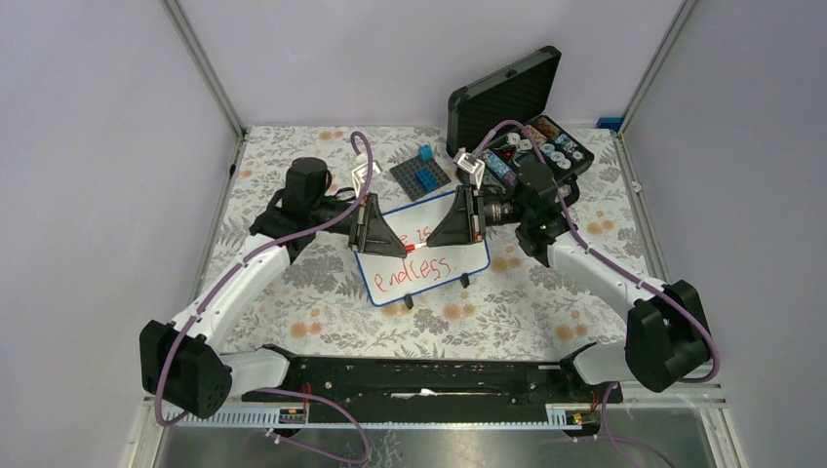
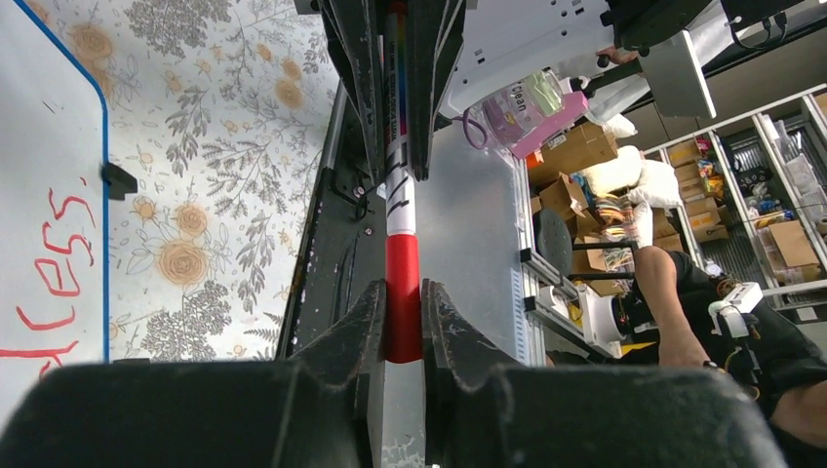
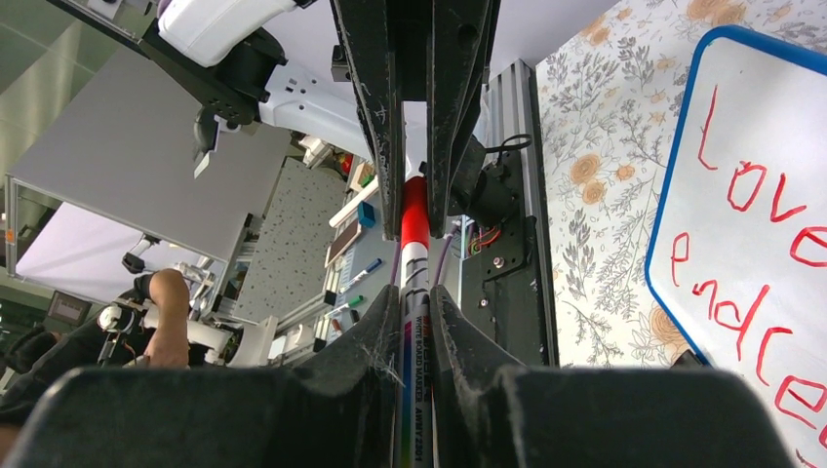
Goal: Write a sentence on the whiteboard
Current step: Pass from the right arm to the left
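- My left gripper (image 2: 402, 302) has its fingers (image 2: 363, 317) pressed together on the red end of the marker (image 2: 401, 234); the left wrist view shows no gap on either side.
- My right gripper (image 3: 414, 302) has its fingers (image 3: 375, 327) clamped on the marker's white printed barrel, again with both pads against it.
- The two grippers face each other nose to nose, and the marker runs straight between them, held at both ends.
- In the top view I see the left gripper coming in from 9 o'clock and the right one from 3 o'clock. They meet over the upper half of the whiteboard (image 1: 473, 249).
- The whiteboard sits at the middle of the floral tablecloth (image 1: 293, 283), its blue frame turned a little so the right end points between 2 and 3 o'clock.
- The sentence (image 1: 417, 269) is in red on two lines. The right wrist view reads "Love" above and the start of "endless" below; part of the upper line is hidden under the grippers in the top view.
- At 12 o'clock from the board lies a grey studded baseplate (image 1: 419, 180) with a blue block (image 1: 426, 153) on it.
- At 1 o'clock stands an open black case (image 1: 507, 97) holding small parts.
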`<move>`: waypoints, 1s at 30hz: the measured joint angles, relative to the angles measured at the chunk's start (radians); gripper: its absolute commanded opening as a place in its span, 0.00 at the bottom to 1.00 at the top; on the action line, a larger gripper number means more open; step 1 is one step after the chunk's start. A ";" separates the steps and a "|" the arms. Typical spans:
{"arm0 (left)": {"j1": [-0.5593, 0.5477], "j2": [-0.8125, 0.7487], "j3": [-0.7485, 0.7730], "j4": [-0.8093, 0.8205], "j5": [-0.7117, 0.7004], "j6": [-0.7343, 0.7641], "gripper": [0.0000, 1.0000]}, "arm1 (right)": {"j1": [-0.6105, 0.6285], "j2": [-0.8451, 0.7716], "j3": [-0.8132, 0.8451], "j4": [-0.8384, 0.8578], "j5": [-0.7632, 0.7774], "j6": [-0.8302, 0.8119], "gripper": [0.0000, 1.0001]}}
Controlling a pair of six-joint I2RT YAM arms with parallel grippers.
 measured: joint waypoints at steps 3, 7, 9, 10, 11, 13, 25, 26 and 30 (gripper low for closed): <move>0.000 0.000 0.000 -0.024 0.005 0.006 0.00 | 0.010 0.003 0.001 -0.016 -0.001 -0.008 0.00; 0.001 0.000 0.000 -0.052 0.016 0.016 0.00 | 0.028 0.005 0.008 -0.043 0.001 -0.033 0.00; 0.003 0.000 0.000 -0.068 0.022 0.019 0.00 | 0.035 0.009 0.015 -0.060 0.000 -0.043 0.00; 0.004 0.000 0.000 -0.074 0.024 0.021 0.00 | 0.038 0.011 0.018 -0.064 0.000 -0.047 0.00; 0.005 0.000 0.000 -0.082 0.027 0.022 0.00 | 0.041 0.013 0.020 -0.070 -0.001 -0.050 0.00; 0.006 0.000 0.000 -0.096 0.029 0.025 0.00 | 0.045 0.019 0.026 -0.079 -0.003 -0.053 0.00; 0.011 -0.023 -0.028 -0.120 -0.013 0.134 0.00 | -0.045 0.020 0.108 -0.301 -0.011 -0.257 0.70; 0.011 -0.023 -0.024 -0.145 -0.024 0.161 0.00 | -0.075 0.017 0.128 -0.369 -0.004 -0.314 0.71; 0.011 -0.023 -0.020 -0.203 -0.052 0.220 0.00 | -0.129 0.000 0.254 -0.727 0.092 -0.633 0.74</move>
